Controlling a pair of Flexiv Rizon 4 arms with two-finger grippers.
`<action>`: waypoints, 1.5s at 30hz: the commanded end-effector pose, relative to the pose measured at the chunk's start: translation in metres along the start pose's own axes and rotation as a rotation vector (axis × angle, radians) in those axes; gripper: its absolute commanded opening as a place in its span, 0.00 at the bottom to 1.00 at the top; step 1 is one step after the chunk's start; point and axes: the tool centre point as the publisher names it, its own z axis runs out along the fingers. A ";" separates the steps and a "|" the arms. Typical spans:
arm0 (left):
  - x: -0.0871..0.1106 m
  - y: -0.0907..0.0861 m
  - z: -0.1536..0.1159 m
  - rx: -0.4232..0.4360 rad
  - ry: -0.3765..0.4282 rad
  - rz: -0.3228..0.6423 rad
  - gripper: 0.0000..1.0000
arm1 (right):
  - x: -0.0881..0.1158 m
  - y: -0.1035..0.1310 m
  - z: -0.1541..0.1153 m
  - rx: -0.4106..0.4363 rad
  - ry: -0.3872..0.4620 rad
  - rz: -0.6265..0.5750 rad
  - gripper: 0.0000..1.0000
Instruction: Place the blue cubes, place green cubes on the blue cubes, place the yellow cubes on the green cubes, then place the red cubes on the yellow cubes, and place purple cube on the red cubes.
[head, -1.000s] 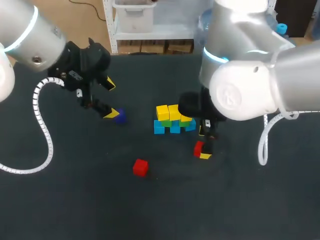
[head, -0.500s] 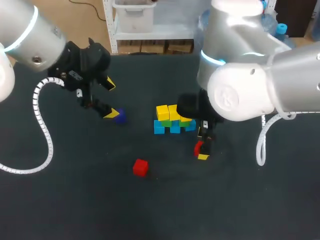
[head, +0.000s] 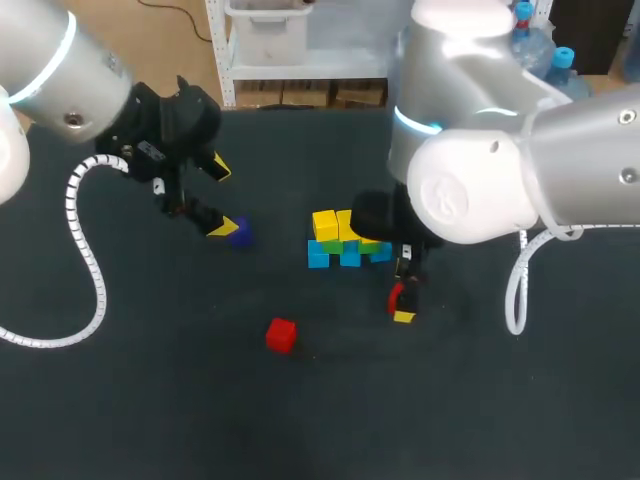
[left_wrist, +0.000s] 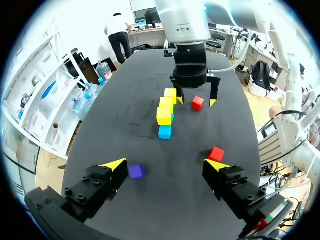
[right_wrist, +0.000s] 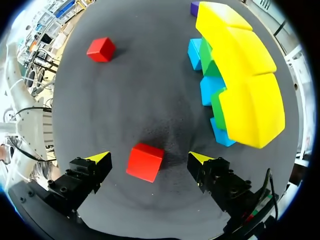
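Across the dark table (head: 150, 400), the right arm (head: 480, 190) has edged toward the stack over the past second. The right gripper (head: 402, 300) straddles a red cube (right_wrist: 145, 162), jaws released, neither finger touching it. The left arm (head: 70, 90) has not moved, and the left gripper (head: 222, 199) hangs spread just beside the purple cube (head: 240, 233). Yellow cubes (head: 335, 225) top green cubes (head: 372, 247) and blue cubes (head: 335, 257), so the red layer appears next. A second red cube (head: 281, 335) lies well apart. No container shows on the table; the cubes rest on the bare table.
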 end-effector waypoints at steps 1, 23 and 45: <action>0.001 0.001 0.000 0.001 -0.005 0.003 1.00 | 0.000 0.003 0.002 0.015 0.004 0.006 1.00; 0.001 0.001 0.000 0.001 -0.005 0.003 1.00 | 0.001 0.001 0.002 0.024 0.021 0.008 0.21; 0.001 0.001 0.000 0.001 -0.005 0.003 1.00 | 0.022 0.012 -0.024 0.118 -0.025 -0.051 0.00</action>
